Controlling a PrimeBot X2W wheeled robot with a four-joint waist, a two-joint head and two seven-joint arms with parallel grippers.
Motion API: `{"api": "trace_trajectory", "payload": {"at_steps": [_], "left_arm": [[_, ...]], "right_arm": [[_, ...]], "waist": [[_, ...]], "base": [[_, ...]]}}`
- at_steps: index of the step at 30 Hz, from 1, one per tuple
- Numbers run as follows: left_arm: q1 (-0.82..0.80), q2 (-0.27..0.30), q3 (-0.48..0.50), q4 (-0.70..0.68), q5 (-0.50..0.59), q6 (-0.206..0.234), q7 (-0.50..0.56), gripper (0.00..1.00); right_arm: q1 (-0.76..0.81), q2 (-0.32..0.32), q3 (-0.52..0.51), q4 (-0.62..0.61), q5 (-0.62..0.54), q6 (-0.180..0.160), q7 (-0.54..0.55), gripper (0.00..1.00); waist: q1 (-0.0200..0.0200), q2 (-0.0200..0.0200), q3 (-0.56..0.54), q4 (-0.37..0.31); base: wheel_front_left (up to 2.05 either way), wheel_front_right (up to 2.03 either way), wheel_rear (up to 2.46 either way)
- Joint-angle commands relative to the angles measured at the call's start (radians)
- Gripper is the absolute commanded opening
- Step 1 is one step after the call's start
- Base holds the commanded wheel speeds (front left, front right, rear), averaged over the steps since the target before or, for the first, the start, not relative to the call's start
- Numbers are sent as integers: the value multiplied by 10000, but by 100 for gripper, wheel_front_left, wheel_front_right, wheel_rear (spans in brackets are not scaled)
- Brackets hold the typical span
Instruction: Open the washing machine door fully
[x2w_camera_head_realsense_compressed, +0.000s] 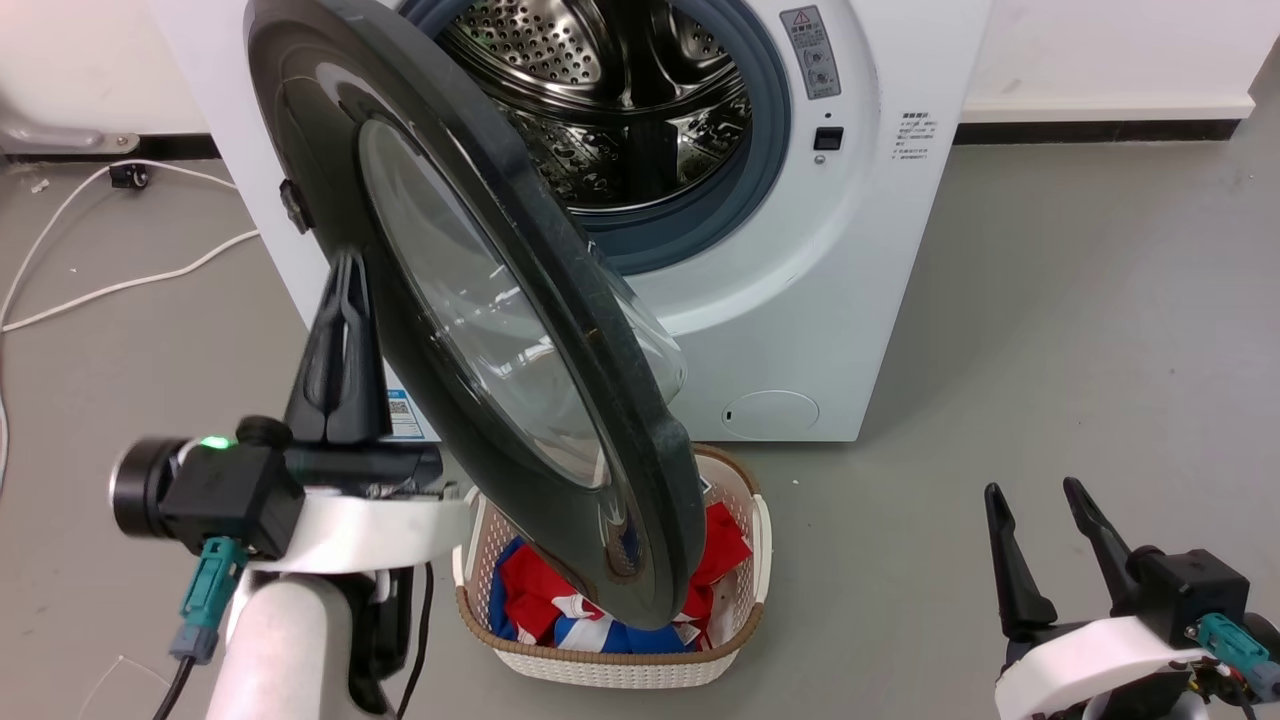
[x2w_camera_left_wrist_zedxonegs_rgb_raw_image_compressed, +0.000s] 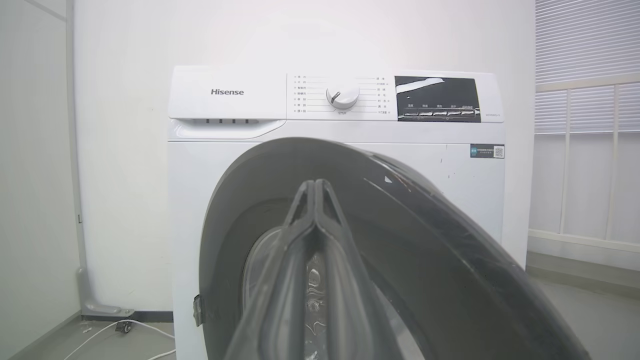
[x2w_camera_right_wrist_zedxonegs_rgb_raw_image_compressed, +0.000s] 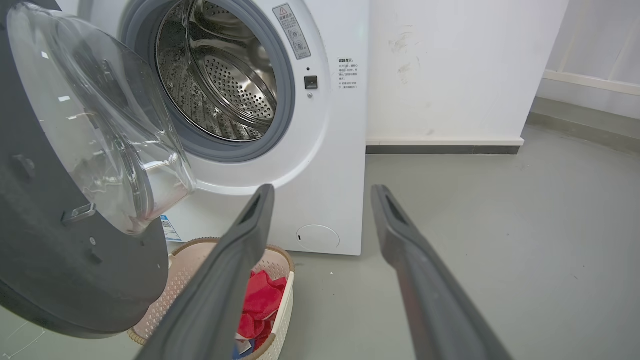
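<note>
The washing machine (x2w_camera_head_realsense_compressed: 800, 300) stands in front of me with its steel drum (x2w_camera_head_realsense_compressed: 620, 100) exposed. Its door (x2w_camera_head_realsense_compressed: 480, 310), a black disc with a clear glass bowl, is swung out on its left hinge and stands almost edge-on to me. My left gripper (x2w_camera_head_realsense_compressed: 348, 265) is shut and empty, fingers pointing up beside the door's outer face; I cannot tell whether they touch it. In the left wrist view the shut gripper (x2w_camera_left_wrist_zedxonegs_rgb_raw_image_compressed: 316, 185) sits right before the door (x2w_camera_left_wrist_zedxonegs_rgb_raw_image_compressed: 425, 240). My right gripper (x2w_camera_head_realsense_compressed: 1033, 490) is open and empty, low at the right, well away from the door (x2w_camera_right_wrist_zedxonegs_rgb_raw_image_compressed: 50, 240).
A white basket (x2w_camera_head_realsense_compressed: 600, 660) with red and blue cloth sits on the floor under the door's lower edge. White cables (x2w_camera_head_realsense_compressed: 100, 290) run over the floor at the left. Grey floor stretches out to the right of the machine, up to the wall (x2w_camera_right_wrist_zedxonegs_rgb_raw_image_compressed: 450, 75).
</note>
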Motion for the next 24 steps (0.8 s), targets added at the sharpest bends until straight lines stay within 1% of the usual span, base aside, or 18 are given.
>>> {"api": "trace_trajectory", "payload": {"at_steps": [1,4,8,12,18,24], "left_arm": [[-153,-27,-58,-178,70,57,15,0],[-504,-74,-369,-1118,75,-1,185,0],[-918,-110,-1064,-2044,59,-245,627,0],[-1152,-178,-2079,-2559,-135,-510,1212,0],[-716,-247,-4024,-2533,-833,-792,2250,0],[293,-272,-5846,-2253,-1799,-939,3281,0]], "right_arm": [[-4,30,-7,13,-10,-2,-1,100],[22,29,-45,-5,8,-2,1,100],[-4,29,-54,-58,32,-2,0,100],[-19,30,-86,-90,46,-2,4,100],[76,30,-94,-102,59,-2,60,100],[228,27,-197,-160,59,-2,118,100]], "waist": [[0,0,-15,10],[0,0,-23,39],[0,0,6,35],[0,0,30,5],[0,0,6,-57],[0,0,-13,-73]], "base": [[0,0,0],[0,0,0],[0,0,0],[0,0,0],[0,0,0],[0,0,0]]}}
